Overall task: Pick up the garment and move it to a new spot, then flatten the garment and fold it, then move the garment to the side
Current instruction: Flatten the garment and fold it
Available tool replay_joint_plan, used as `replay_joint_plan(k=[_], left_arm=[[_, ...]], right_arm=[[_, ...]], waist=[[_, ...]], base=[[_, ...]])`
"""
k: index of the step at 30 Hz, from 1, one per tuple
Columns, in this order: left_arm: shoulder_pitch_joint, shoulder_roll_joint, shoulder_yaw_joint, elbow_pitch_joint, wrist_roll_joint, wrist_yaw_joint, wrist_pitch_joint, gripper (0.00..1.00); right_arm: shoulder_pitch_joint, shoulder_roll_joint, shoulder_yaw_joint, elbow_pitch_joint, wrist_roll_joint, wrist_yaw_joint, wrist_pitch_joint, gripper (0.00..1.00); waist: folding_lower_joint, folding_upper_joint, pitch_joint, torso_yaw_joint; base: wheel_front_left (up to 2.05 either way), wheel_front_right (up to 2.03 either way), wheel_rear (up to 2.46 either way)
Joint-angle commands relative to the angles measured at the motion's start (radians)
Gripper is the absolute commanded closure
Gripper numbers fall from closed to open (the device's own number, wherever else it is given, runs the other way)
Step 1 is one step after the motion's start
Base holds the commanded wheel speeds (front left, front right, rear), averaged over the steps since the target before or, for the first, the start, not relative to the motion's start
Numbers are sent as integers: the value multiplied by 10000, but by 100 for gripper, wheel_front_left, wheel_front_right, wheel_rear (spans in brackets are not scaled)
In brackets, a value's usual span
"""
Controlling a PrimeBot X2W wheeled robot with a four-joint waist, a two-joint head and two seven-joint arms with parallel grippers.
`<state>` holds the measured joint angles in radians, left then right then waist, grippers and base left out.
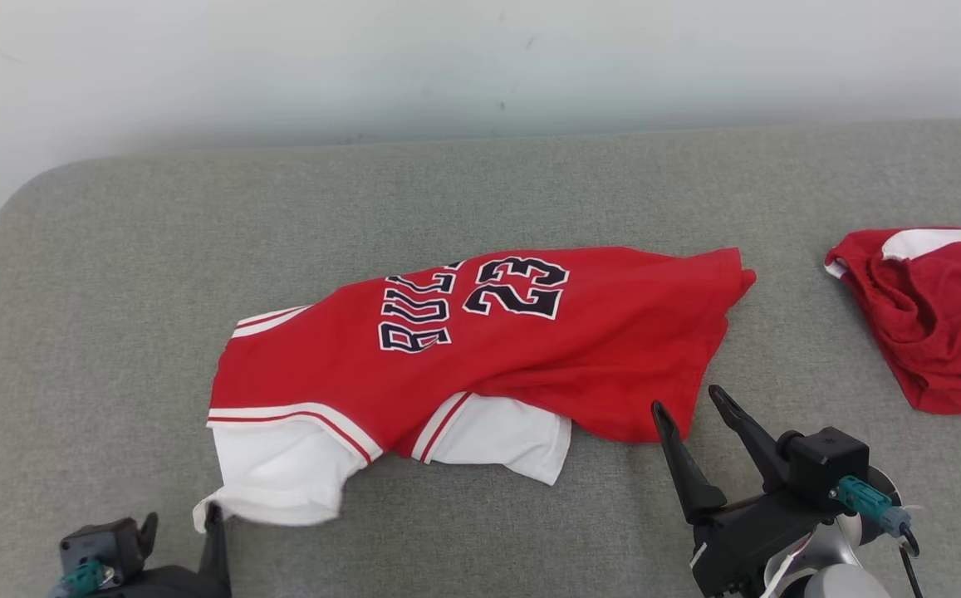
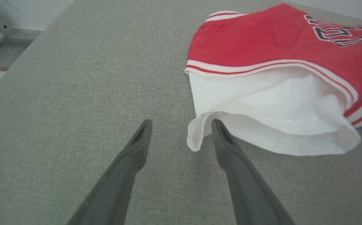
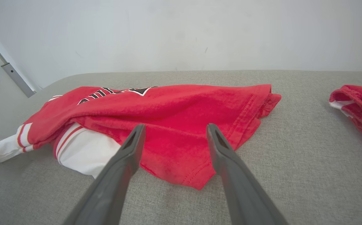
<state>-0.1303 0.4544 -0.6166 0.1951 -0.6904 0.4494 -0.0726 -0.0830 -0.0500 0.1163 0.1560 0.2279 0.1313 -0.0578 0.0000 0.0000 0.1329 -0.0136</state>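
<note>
Tool (image 2: 181, 123), left — agape, perhaps at sleeve (image 2: 262, 107)

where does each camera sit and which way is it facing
Head view: on the head, facing forward and down at the jersey on the grey cushion; left gripper and right gripper at the bottom.
Left wrist view: low, along its open fingers toward the white sleeve.
Right wrist view: low, along its open fingers toward the red hem.
Shared: head and right wrist views both catch a second red garment at right.
</note>
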Motion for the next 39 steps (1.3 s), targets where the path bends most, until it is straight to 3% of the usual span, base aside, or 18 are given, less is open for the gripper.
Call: replay_joint_plan(k=[1, 11, 15, 21, 26, 31, 32, 34, 39], left_arm=[[130, 13, 112, 41, -65, 77, -86, 0], [641, 183, 1107, -435, -611, 861, -470, 0], [854, -86, 1824, -1071, -1012, 895, -1156, 0], [1075, -1414, 3381, -1988, -2109, -443, -1880, 0], [1232, -2425, 4293, -2254, -1943, -1759, -1930, 0], [1236, -2866, 4542, -2143, -1454, -2631, -1933, 0], [1216, -3007, 4548, -2037, -1244, -3099, -1934, 0], [1153, -3091, 4455, -1949, -1029, -3507, -1932, 0], [1006, -3151, 4222, -1741, -715, -4182, -1929, 0]], right_arm=[[-35, -14, -38, -41, -55, -7, 29, 0], [132, -15, -157, -157, -111, -7, 136, 0], [191, -14, -247, -170, -119, -7, 180, 0], [284, -12, -421, -119, -92, -7, 325, 0], [317, -15, -549, 134, -680, -7, 870, 0], [268, -92, -662, 399, -1561, -7, 1235, 0], [223, -107, -755, 538, -1965, -7, 1338, 0], [162, -114, -875, 713, -2324, -7, 1407, 0], [14, -82, -1207, 1211, -2940, -7, 1527, 0]], waist=[[0, 0, -35, 43], [0, 0, -120, 308], [0, 0, -190, 427], [0, 0, -307, 594], [0, 0, -383, 684], [0, 0, -398, 764], [0, 0, -403, 821], [0, 0, -405, 902], [0, 0, -409, 1110]], base=[[0, 0, 0], [0, 0, 0], [0, 0, 0], [0, 0, 0], [0, 0, 0], [0, 0, 0], [0, 0, 0], [0, 0, 0], [0, 0, 0]])
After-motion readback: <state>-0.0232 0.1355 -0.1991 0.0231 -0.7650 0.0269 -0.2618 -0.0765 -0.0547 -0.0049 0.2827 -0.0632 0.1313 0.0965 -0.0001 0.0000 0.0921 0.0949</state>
